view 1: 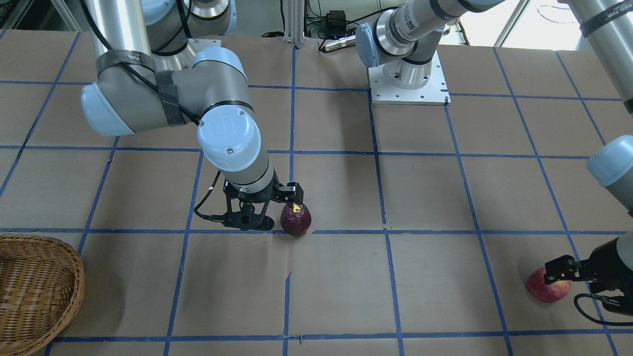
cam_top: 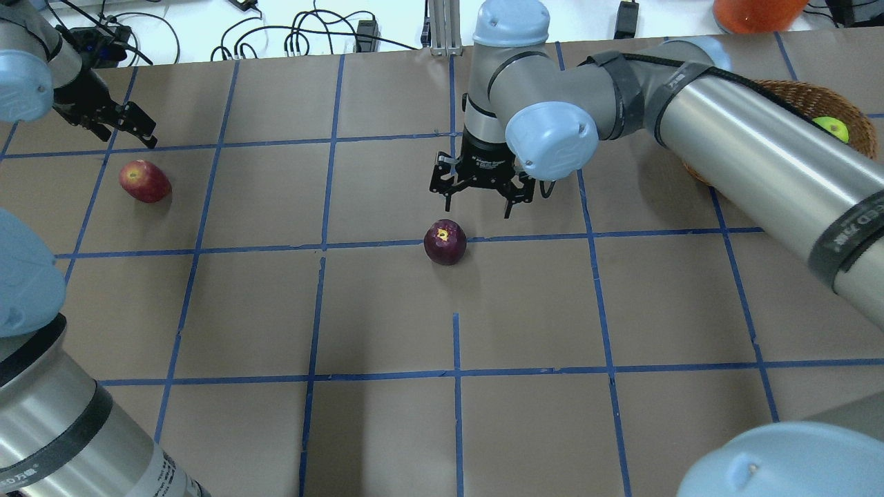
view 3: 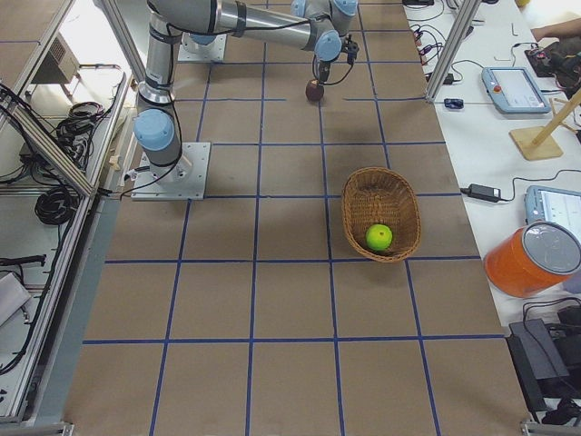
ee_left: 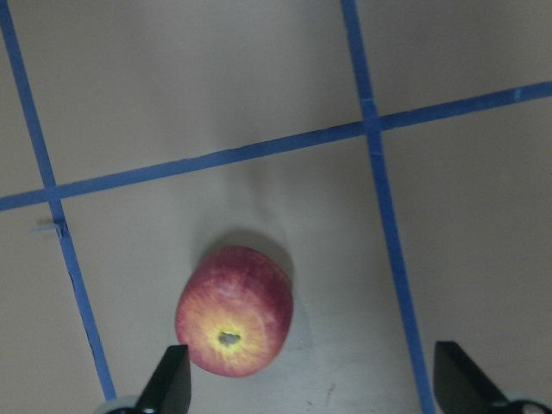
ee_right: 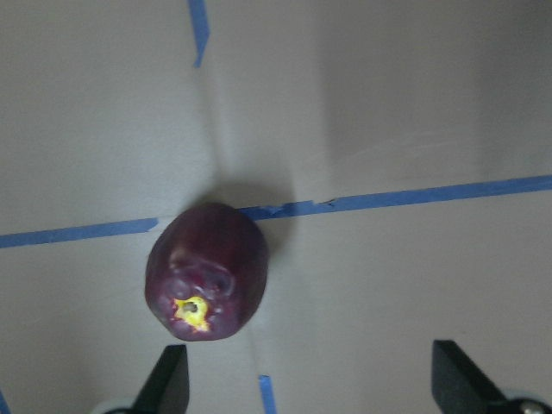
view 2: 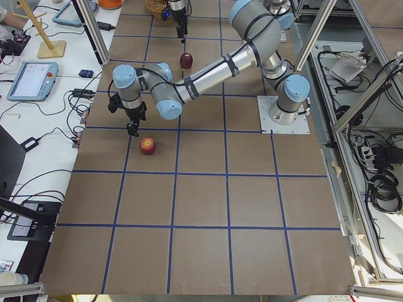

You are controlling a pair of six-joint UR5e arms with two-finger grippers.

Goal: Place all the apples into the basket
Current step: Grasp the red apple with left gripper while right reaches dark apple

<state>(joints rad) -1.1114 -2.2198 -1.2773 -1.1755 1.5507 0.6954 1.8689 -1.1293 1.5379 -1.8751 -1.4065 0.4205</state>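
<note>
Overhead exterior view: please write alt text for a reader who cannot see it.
The open right gripper hangs beside a dark purple apple on the table. The open left gripper is near a red apple; a green apple lies in the basket at far right.

Brown paper-covered table (cam_top: 387,310), marked into squares by blue tape lines (cam_top: 276,377). Alongside it in the right-side view, on a white bench (view 3: 490,154): orange cylindrical container with a grey lid (view 3: 531,263), black power brick (view 3: 481,193), light wooden stand with a slanted post (view 3: 537,141), blue-framed tablet-like pendant (view 3: 514,88). Tangled black cables (cam_top: 297,38) past the table's far edge in the overhead view.
</note>
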